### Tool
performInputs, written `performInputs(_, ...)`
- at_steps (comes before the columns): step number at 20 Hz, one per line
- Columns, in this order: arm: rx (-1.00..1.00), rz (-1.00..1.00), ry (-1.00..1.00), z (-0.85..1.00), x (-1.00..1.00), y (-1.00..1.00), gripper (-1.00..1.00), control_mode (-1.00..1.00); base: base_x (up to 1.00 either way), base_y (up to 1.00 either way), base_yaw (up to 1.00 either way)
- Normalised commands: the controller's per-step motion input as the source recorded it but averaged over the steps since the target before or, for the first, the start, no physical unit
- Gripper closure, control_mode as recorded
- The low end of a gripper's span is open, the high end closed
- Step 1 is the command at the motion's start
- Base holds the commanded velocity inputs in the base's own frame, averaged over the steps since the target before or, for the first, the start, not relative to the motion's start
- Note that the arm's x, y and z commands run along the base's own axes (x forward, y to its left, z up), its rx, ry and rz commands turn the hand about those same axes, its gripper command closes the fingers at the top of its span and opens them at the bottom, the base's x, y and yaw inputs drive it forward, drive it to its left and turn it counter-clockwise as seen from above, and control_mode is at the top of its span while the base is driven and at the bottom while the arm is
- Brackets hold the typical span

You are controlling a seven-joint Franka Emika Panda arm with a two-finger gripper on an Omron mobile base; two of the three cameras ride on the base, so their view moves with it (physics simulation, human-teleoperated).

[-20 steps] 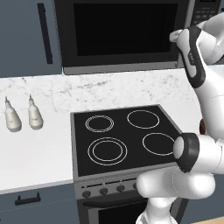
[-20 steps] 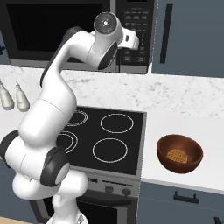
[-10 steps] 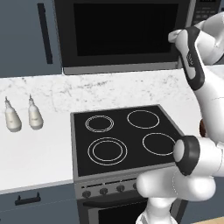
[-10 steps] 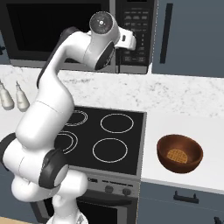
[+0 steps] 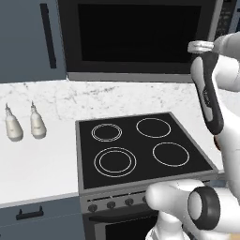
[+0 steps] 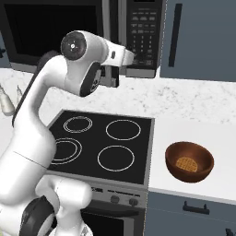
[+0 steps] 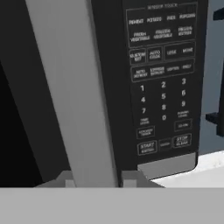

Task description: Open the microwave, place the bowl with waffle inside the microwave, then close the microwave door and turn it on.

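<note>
Looking at my feeds, the big black microwave with steel-grey trim (image 5: pixel 140 40) hangs above the flat black glass stovetop (image 5: pixel 140 147), and its wide dark glass door (image 6: pixel 55 30) is slightly open. My hand camera is right up against the tall brushed-grey vertical bar (image 7: pixel 72 92) along that door's right edge, with the matte black keypad column (image 7: pixel 162 83) just beside it, rows of little rectangular buttons and number keys.

The gripper (image 7: pixel 94 178) sits at the bar: two grey finger tips (image 7: pixel 65 178) poke up at the bottom of the hand view, one on each side of the bar's lower end. They are pinched around it, so the claw is clamped on the bar.

The round reddish-brown wooden-looking bowl (image 6: pixel 189 162) rests on the white marbled counter (image 6: pixel 193 106) just right of the stovetop, well below the microwave and apart from the arm. It's deep with smooth curved sides, and a small golden waffle (image 6: pixel 186 163) with a grid pattern lies flat in the bottom.

Left of the stovetop on the same counter stand two small pale rounded bottles (image 5: pixel 26 125) with narrow tops, side by side.
</note>
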Motion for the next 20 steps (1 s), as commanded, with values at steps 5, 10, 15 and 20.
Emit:
performInputs(5, -0.02, -0.49, 0.02, 0.0, -1.0, 0.22, 1.0, -1.0, 0.0, 0.0, 0.0)
performInputs(10, -0.13, -0.31, -0.07, 0.0, -1.0, 0.48, 1.0, -1.0, 0.0, 0.0, 0.0)
performInputs(15, -0.23, -0.16, -0.14, -0.01, -1.0, 0.92, 1.0, -1.0, 0.0, 0.0, 0.0)
performInputs(20, -0.25, -0.12, -0.23, -0.02, -1.0, 1.0, 1.0, -1.0, 0.0, 0.0, 0.0)
